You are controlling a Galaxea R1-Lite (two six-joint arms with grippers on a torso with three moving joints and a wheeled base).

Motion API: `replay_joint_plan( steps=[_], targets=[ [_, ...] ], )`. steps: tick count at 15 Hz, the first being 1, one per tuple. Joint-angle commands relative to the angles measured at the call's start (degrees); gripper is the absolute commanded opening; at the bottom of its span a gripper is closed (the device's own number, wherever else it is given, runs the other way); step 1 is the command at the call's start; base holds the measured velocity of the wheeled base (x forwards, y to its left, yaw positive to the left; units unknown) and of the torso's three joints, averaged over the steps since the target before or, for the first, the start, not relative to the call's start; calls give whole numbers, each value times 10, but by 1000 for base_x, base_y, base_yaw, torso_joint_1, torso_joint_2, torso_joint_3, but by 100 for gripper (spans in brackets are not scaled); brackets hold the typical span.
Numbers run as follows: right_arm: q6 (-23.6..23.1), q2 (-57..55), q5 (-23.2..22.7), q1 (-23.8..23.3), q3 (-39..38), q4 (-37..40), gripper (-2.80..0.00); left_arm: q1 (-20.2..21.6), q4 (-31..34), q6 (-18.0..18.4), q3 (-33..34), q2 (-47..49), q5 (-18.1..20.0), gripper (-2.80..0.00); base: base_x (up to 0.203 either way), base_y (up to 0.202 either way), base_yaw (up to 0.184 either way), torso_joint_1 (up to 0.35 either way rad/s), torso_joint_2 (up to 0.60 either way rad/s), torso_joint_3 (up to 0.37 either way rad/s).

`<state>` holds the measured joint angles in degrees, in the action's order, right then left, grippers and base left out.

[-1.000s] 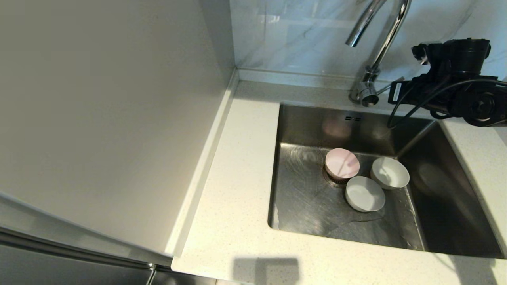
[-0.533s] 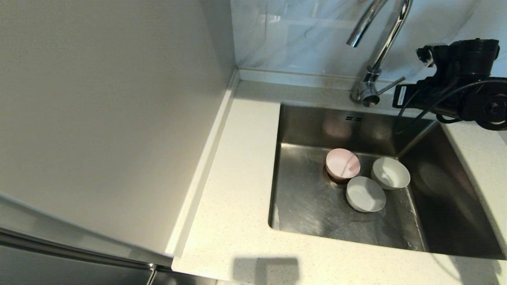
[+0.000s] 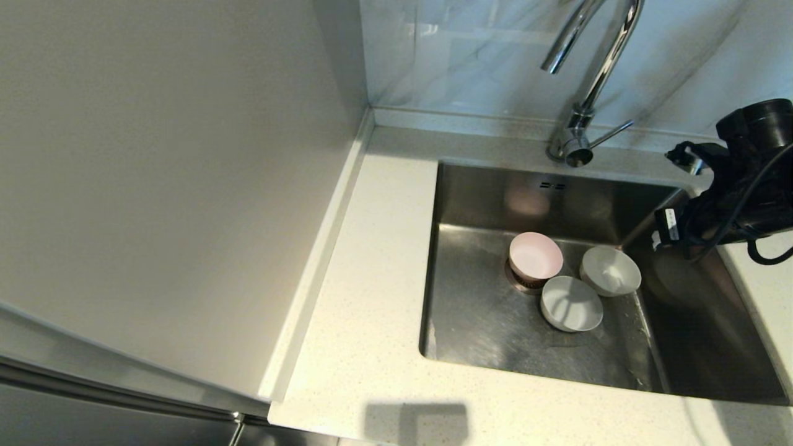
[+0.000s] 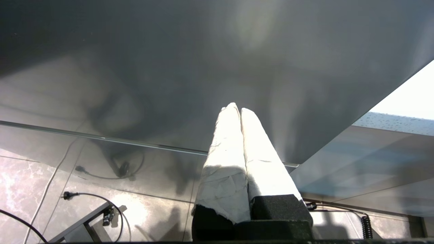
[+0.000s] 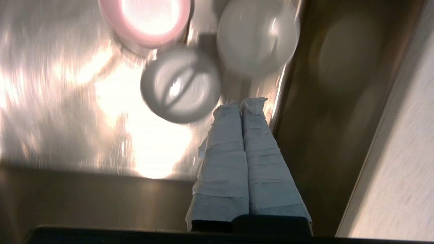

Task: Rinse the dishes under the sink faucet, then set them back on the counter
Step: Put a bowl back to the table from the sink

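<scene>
Three dishes stand together in the sink (image 3: 477,310): a pale pink bowl (image 3: 536,255) over the drain, a white bowl (image 3: 610,271) to its right and a grey-white bowl (image 3: 571,303) in front. The chrome sink faucet (image 3: 588,80) rises behind the basin, its side lever (image 3: 612,132) pointing right. My right arm (image 3: 737,186) hangs over the sink's right side. The right gripper (image 5: 241,103) is shut and empty above the basin floor, short of the grey-white bowl (image 5: 181,84) and white bowl (image 5: 257,37). The left gripper (image 4: 236,109) is shut and empty, parked low.
The speckled counter (image 3: 372,279) wraps the sink on the left, front and right. A tall smooth side panel (image 3: 173,186) stands along its left edge. A marble backsplash (image 3: 471,56) is behind the faucet. The left wrist view shows a grey panel and cables on the floor.
My right arm has left the faucet lever and swung down and to the right, now over the sink's right side. The bowls have not moved.
</scene>
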<state>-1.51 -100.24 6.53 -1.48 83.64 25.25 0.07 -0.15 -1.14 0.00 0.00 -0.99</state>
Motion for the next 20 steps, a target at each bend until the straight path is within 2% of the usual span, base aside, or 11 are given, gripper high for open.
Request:
replay_joint_plan(
  steps=[1,5,6,13,16,20],
  targets=[
    [-1,21,0,19,-20,3,-280,0,0,0,0,-2,-1,-280,0,0,0,0,0,0],
    [-1,18,1,48,-22,-15,-280,0,0,0,0,-2,-1,-280,0,0,0,0,0,0],
    [-1,15,1,52,-22,-20,0,0,0,0,0,-2,0,-280,0,0,0,0,0,0],
    [0,-19,-1,99,-22,-28,0,0,0,0,0,-2,-1,-280,0,0,0,0,0,0],
    [-2,-37,-1,139,-76,-105,0,0,0,0,0,-2,-1,-280,0,0,0,0,0,0],
    [-5,-85,-1,164,-82,-138,0,0,0,0,0,-2,-1,-280,0,0,0,0,0,0]
  ],
)
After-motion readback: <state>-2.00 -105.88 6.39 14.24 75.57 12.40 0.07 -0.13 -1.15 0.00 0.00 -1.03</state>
